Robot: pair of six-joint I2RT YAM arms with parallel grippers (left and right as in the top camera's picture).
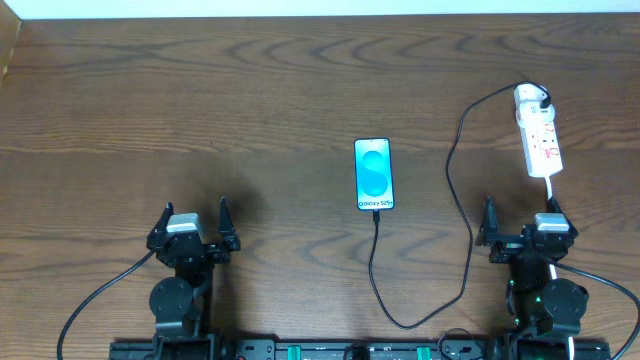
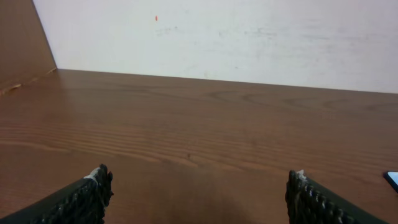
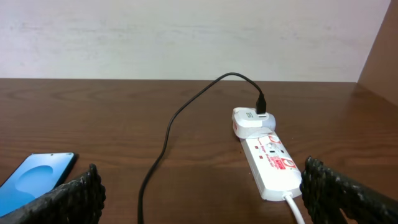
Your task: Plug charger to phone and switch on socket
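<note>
The phone (image 1: 374,174) lies flat mid-table, its blue screen lit, and also shows in the right wrist view (image 3: 34,176). The black charger cable (image 1: 460,200) runs from the phone's near end, loops along the table's front, then goes up to a white adapter (image 1: 530,98) at the far end of the socket strip (image 1: 541,140). The strip and cable also show in the right wrist view (image 3: 268,160). My left gripper (image 1: 193,228) is open and empty at the front left. My right gripper (image 1: 521,222) is open and empty, just in front of the strip.
The strip's white cord (image 1: 553,195) runs toward my right arm. A pale wall (image 2: 217,37) backs the table. The phone's corner shows at the right edge of the left wrist view (image 2: 392,179).
</note>
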